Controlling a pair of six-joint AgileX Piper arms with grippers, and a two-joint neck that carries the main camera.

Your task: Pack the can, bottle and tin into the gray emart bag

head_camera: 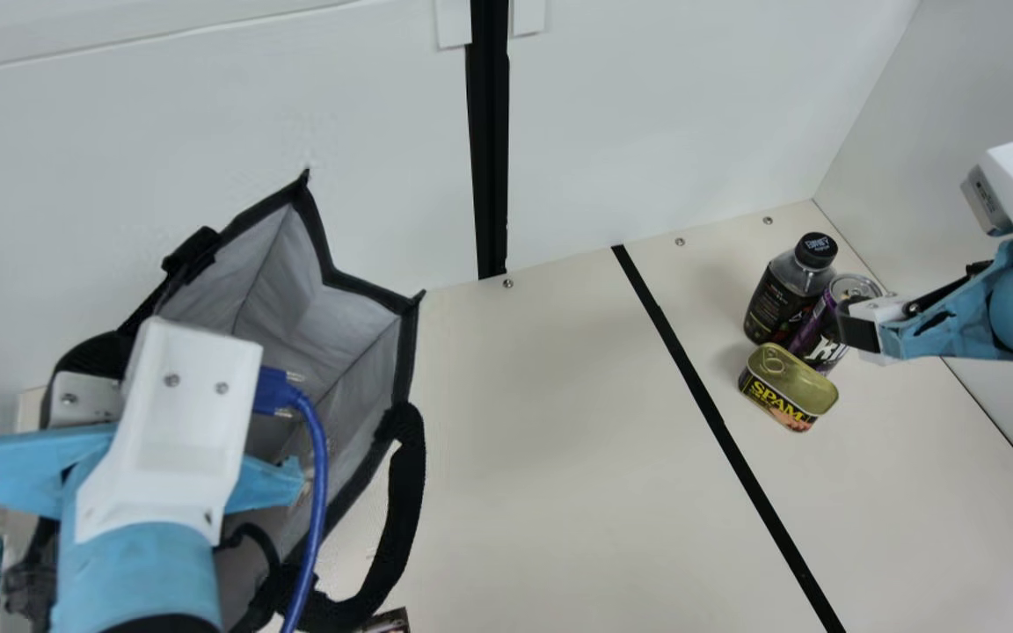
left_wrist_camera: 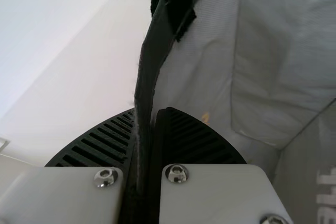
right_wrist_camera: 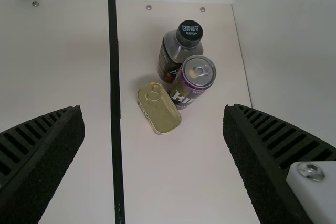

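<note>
looks to be right at the pickup step, with all three things outside the gray emart bag. got its rim pinched between the left fingers, mouth open, over at the left part of the bench. got the right fingers spread wide and empty, up above the right part.

can see the bottle and can standing in a tight bunch near the far right corner, with the tin lying flat at the near side, right up by the can.

next, would need to center the right fingers over just one, drop straight down, close, lift clear and carry left to the bag. would maybe start with the tin, being on the outside; could easily knock the can going for the bottle first.

watch the right edge, pretty snug there between can and side wall. also mind the back wall behind the bottle. should have loads of room leftward across the black stripe, then go high enough to clear the rim.
</note>
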